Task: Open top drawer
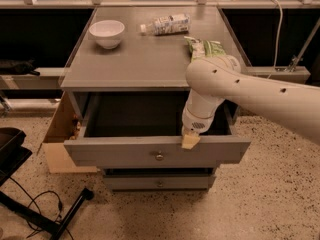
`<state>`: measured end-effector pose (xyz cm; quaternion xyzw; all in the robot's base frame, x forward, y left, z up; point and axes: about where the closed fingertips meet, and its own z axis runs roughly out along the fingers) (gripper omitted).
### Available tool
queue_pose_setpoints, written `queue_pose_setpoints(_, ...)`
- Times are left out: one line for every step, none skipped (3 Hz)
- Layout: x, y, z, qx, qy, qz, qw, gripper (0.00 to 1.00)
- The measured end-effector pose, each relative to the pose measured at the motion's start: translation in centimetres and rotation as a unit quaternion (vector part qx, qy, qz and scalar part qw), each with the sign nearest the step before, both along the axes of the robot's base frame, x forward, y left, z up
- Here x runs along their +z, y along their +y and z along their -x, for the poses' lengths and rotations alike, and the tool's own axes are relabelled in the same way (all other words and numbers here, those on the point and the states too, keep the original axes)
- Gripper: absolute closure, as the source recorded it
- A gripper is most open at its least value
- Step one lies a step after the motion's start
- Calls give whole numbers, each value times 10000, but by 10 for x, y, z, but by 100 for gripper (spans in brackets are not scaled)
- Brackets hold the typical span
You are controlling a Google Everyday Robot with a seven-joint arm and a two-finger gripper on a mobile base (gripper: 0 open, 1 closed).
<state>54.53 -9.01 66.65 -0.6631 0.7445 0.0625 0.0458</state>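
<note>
The top drawer (125, 153) of the grey cabinet stands pulled out, its deep grey inside showing and empty as far as I can see. Its small round metal knob (159, 156) sits at the centre of the front. My gripper (190, 141) hangs from the white arm (240, 86), which reaches in from the right. The gripper's tan tip rests at the top edge of the drawer front, right of the knob. A narrower drawer (159, 183) below it is slightly open.
On the cabinet top (135, 59) stand a white bowl (107, 33), a lying bottle (165, 24) and a green snack bag (205, 47). A cardboard box (60, 134) stands left of the cabinet. A black stand and cables (30, 204) lie at the lower left.
</note>
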Motion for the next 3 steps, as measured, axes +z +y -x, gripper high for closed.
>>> queue_pose_setpoints(0,0,0,0,0,0,10000,52)
queue_pose_setpoints(0,0,0,0,0,0,10000,21)
queue_pose_setpoints(0,0,0,0,1,0,10000,0)
